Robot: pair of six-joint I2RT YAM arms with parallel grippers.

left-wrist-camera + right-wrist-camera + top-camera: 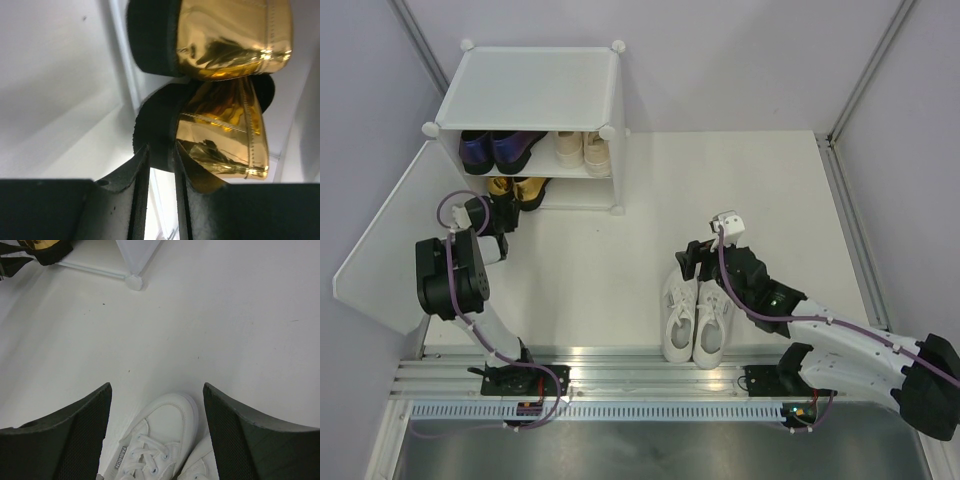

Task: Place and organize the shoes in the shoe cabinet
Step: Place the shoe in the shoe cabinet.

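At the mouth of the lower left compartment of the shoe cabinet [535, 85] lie the gold heels [515, 187]. Their black rear ends face out toward the desk [590, 285] and their long axes run back into the cabinet, so the pointed toes are hidden inside. The left tool [500, 212] is closed to a narrow gap on the black back edge of the nearer heel. How the pair sits on the cabinet floor is hard to make out in the close left wrist view.

On the upper shelf the purple loafers [495, 148] are on the left and the beige sneakers [582, 150] on the right. Both pairs lie lengthwise into the cabinet, and only their outward ends show. The door [380, 240] lies swung open to the left.

The white sneakers [698, 320] stand side by side on the desk, well apart from the cabinet, with their long axes running front to back. In the right wrist view the toe cap points toward the cabinet. The right arm covers their far ends from above. The right tool [692, 260] hangs over them with its jaws spread wide, holding nothing.
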